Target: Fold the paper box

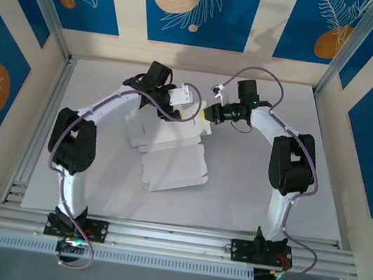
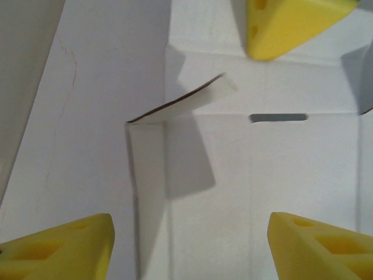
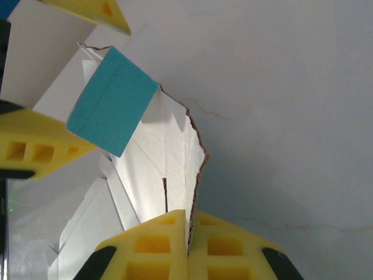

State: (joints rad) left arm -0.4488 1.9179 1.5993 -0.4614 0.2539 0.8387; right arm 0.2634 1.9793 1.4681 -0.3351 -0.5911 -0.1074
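Observation:
The paper box [image 1: 167, 152] is a white die-cut sheet lying mid-table, partly folded at its far end. My left gripper [image 1: 180, 102] hovers over that far end. In the left wrist view it stands open [image 2: 189, 248], its yellow fingertips [image 2: 58, 248] wide apart above the white card [image 2: 262, 175], where a small flap [image 2: 186, 102] sticks up beside a slot [image 2: 278, 117]. My right gripper [image 1: 208, 113] is shut [image 3: 187, 245] on the raised edge of a white panel [image 3: 157, 163]. A light-blue flap [image 3: 112, 100] stands up between the left gripper's yellow fingers [image 3: 35, 149].
The white table mat [image 1: 257, 187] has free room to the right and front of the sheet. Aluminium rails [image 1: 157, 235] run along the near edge, and frame posts [image 1: 47, 11] stand at the back corners. Patterned blue walls close the back and sides.

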